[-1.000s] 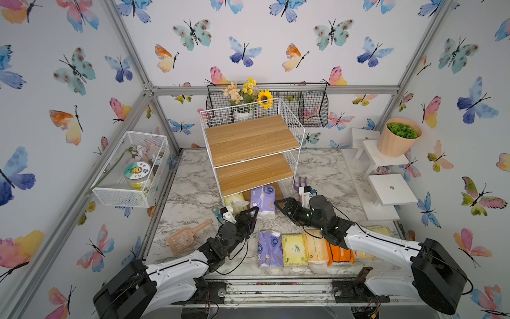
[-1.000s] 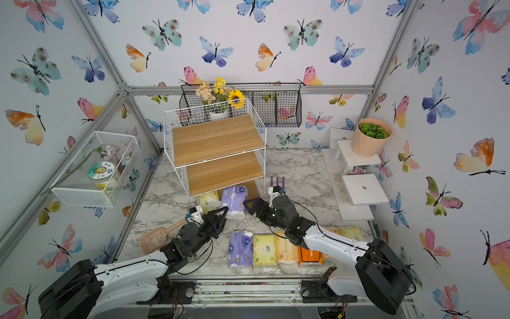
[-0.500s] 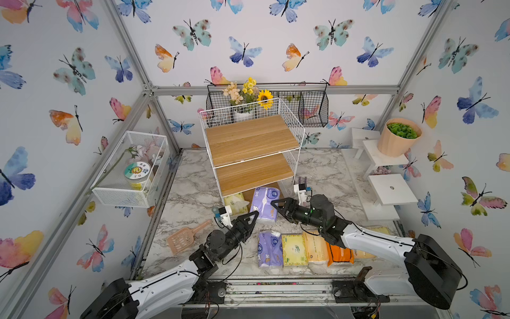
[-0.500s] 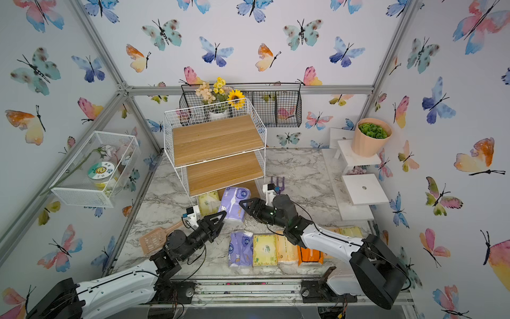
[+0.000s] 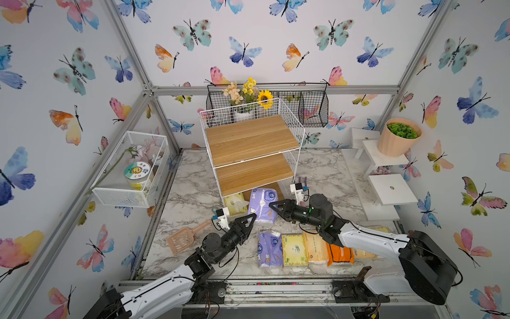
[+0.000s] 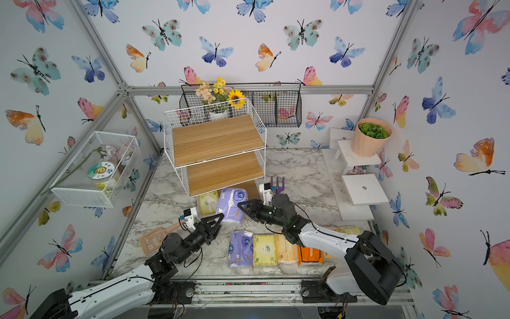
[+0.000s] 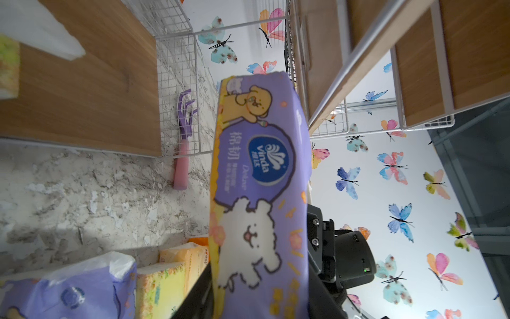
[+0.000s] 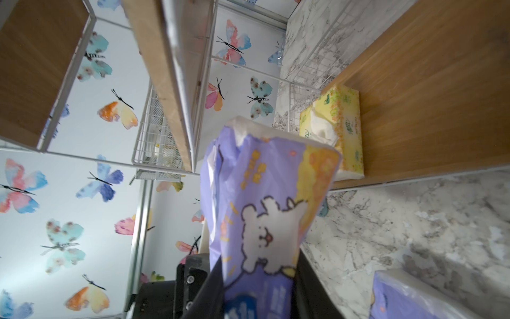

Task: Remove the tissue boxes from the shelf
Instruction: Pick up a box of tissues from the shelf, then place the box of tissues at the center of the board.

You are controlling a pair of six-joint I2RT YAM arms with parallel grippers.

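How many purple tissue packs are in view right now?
2. The upright purple pack is held before the shelf; the flat purple pack lies on the table, ending the row. Others may be hidden.

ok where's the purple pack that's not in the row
In both top views the purple tissue pack is low at the front of the shelf, between the left gripper and right gripper.

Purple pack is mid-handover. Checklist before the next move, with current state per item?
1. Right gripper shut on purple pack: ok, fingers flank it in its wrist view.
2. Left gripper released: cannot tell; pack sits between its jaws.
3. Pack clear of shelf frame: cannot tell.
4. Free table beside row of packs: ok, bare marble at its purple end.
5. Shelf emptied: not ok; yellow-green pack lies on the bottom board.
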